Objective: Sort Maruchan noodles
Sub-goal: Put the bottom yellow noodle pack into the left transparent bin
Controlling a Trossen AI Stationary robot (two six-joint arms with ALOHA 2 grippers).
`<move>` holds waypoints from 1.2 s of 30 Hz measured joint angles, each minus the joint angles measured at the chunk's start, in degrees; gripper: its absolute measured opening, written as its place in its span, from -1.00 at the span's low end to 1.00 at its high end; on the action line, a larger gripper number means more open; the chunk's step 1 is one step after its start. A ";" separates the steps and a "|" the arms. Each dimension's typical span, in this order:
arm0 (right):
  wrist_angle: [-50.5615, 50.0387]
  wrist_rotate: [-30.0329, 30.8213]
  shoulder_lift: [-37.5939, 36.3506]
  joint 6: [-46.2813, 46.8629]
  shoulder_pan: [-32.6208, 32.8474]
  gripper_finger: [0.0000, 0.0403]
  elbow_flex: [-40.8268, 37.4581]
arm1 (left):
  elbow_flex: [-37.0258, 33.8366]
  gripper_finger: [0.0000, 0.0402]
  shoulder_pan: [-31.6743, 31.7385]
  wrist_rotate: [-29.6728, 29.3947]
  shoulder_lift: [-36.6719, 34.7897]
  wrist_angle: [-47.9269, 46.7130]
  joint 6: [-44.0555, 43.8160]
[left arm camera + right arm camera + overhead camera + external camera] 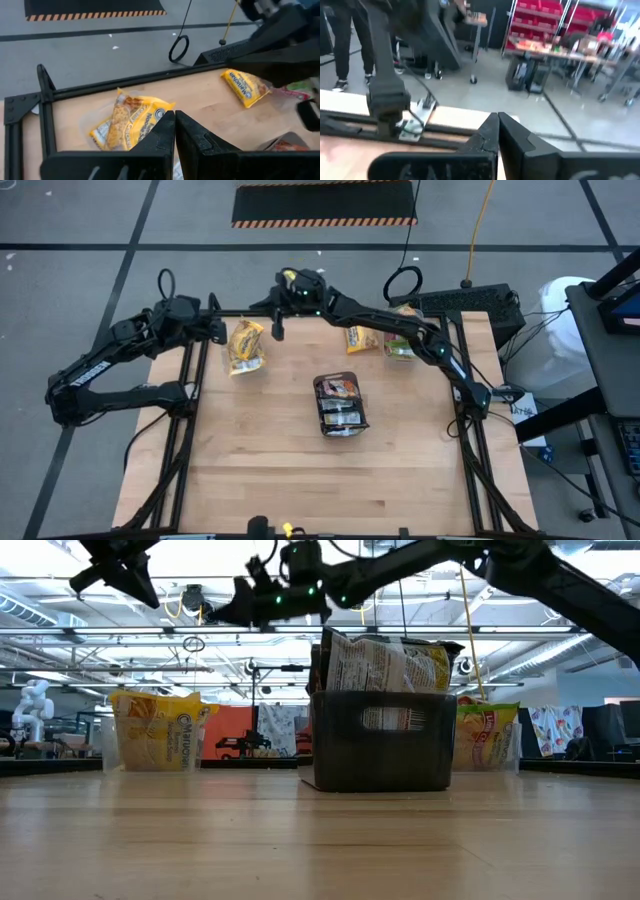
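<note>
Pale wood-plank surface [300,470]: dark rectangular tray [340,418] of glossy brown packets [338,388], centre; crinkled yellow packets [245,346], far-left corner. Left tool [222,330] and right tool [277,327] clenched, empty.

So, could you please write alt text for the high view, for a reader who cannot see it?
A dark tray of brown noodle packets sits mid-table, with yellow packets at the far left and more packets at the far right. Both arms hang over the far edge, left gripper and right gripper shut and empty.
</note>
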 joint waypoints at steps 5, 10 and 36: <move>-3.79 0.72 2.32 -1.42 -0.44 -1.00 0.00 | 0.00 -0.92 -0.03 0.92 0.02 -1.92 -0.17; -13.78 5.24 2.50 -13.12 -0.54 -1.00 0.00 | 0.00 -0.92 -0.09 1.89 0.02 -2.13 -0.27; -4.89 10.72 8.03 -19.86 0.88 -1.00 -0.04 | 0.00 -0.92 -0.52 3.42 0.07 -1.64 -0.27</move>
